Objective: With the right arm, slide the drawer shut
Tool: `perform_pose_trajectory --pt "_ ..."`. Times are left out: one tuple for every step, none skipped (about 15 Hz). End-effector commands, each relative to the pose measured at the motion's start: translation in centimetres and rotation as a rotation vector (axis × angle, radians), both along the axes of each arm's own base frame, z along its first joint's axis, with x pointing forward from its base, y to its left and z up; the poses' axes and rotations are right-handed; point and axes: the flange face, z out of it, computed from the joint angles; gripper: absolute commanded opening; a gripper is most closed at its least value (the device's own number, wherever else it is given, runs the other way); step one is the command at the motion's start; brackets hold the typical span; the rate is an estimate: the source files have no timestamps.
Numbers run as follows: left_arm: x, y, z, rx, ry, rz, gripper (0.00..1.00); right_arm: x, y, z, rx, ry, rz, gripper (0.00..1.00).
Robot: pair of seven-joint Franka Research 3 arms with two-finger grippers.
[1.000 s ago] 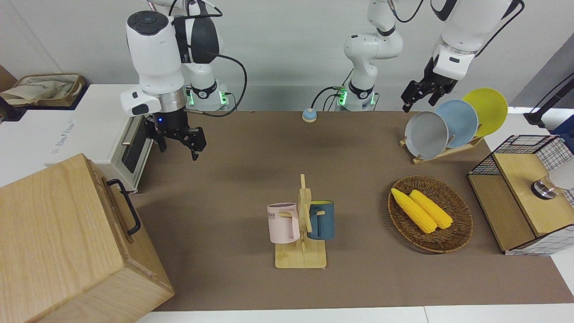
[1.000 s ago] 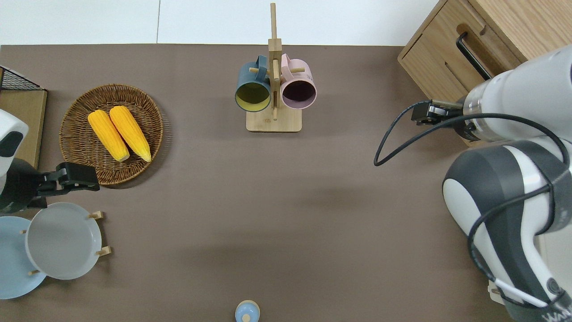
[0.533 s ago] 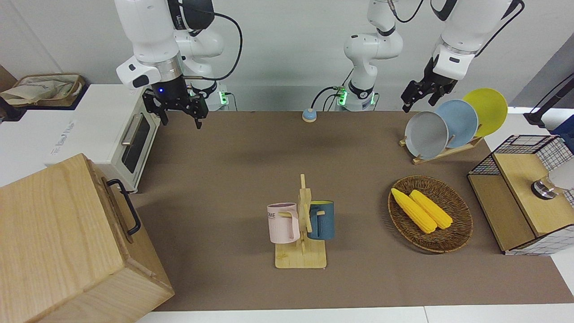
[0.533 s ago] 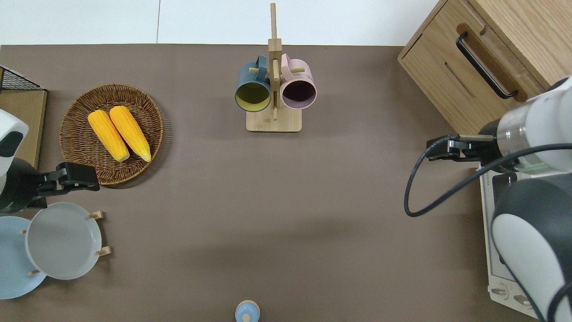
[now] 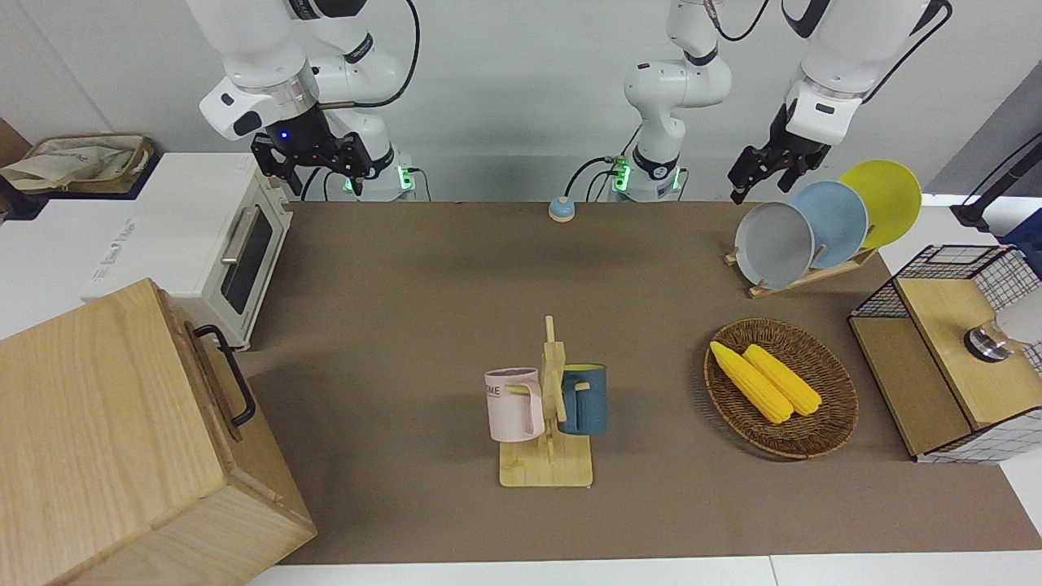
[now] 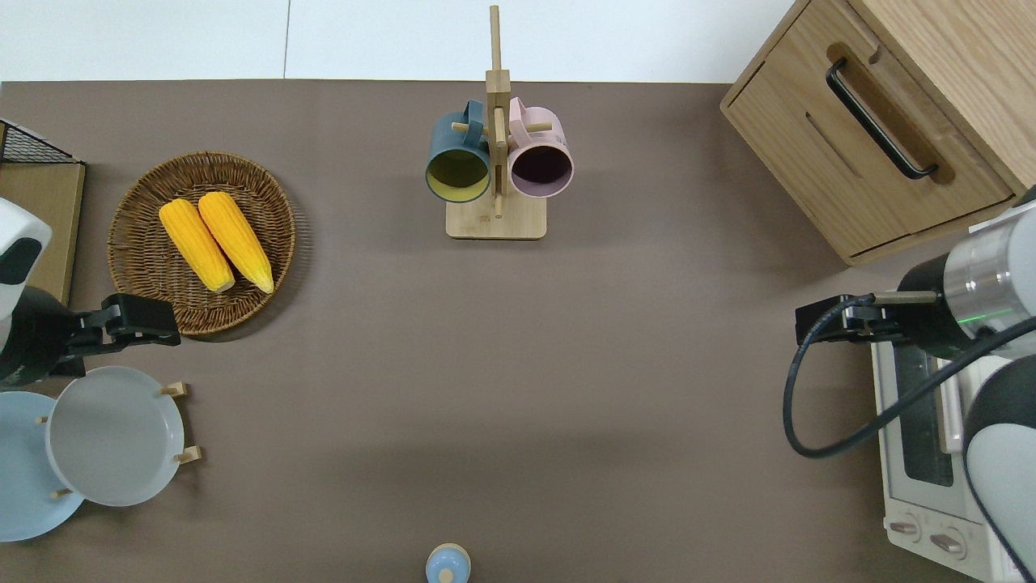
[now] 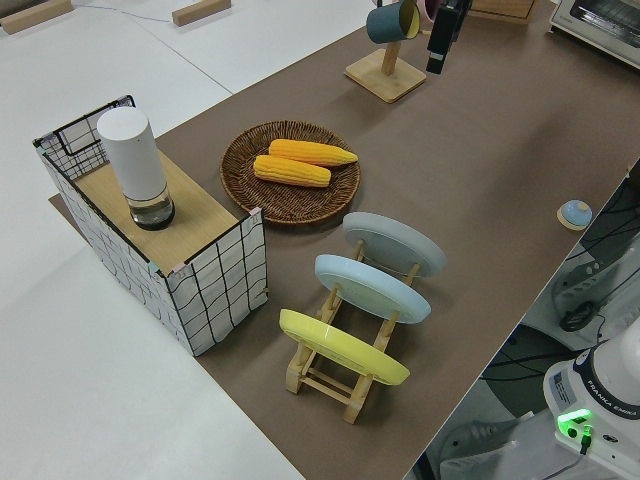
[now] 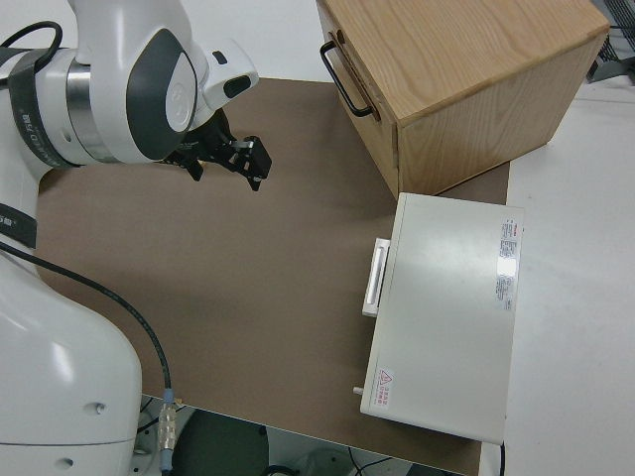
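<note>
At the right arm's end of the table, the drawer (image 6: 870, 138) sits flush in its pale-wood cabinet (image 5: 106, 431), seemingly shut.

Rigid wood on a heavy box, it should slide stiffly yet straight; its flat front beside the black bar handle (image 6: 881, 120) looks the best place to push. Right gripper (image 8: 230, 159) hangs empty over bare mat near the toaster oven (image 6: 931, 453); I cannot tell its finger spacing. Left arm is parked. Drawer seams and cabinet's outer side are in view.
</note>
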Motion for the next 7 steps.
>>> perform_pose_trajectory --pt "-0.41 0.17 0.46 -0.001 0.005 -0.006 0.99 -0.28 -0.23 0.0 -0.016 -0.013 0.03 0.994" --pt "-0.4 0.17 0.47 -0.001 0.003 -0.006 0.99 -0.16 -0.21 0.15 -0.028 -0.027 0.033 0.994" --pt "-0.4 0.17 0.47 -0.001 0.003 -0.006 0.99 -0.05 -0.27 0.23 -0.033 -0.037 0.032 0.994" --pt "-0.4 0.17 0.47 -0.001 0.003 -0.006 0.99 0.05 -0.32 0.19 -0.039 -0.04 0.032 0.994" --pt "-0.4 0.17 0.47 -0.001 0.003 -0.006 0.99 0.06 -0.39 0.19 -0.045 -0.041 0.032 0.994" --pt "-0.4 0.17 0.47 -0.001 0.003 -0.006 0.99 0.06 -0.41 0.19 -0.047 -0.041 0.032 0.994" --pt "-0.41 0.17 0.46 -0.001 0.005 -0.006 0.99 0.06 -0.39 0.19 -0.045 -0.041 0.032 0.994"
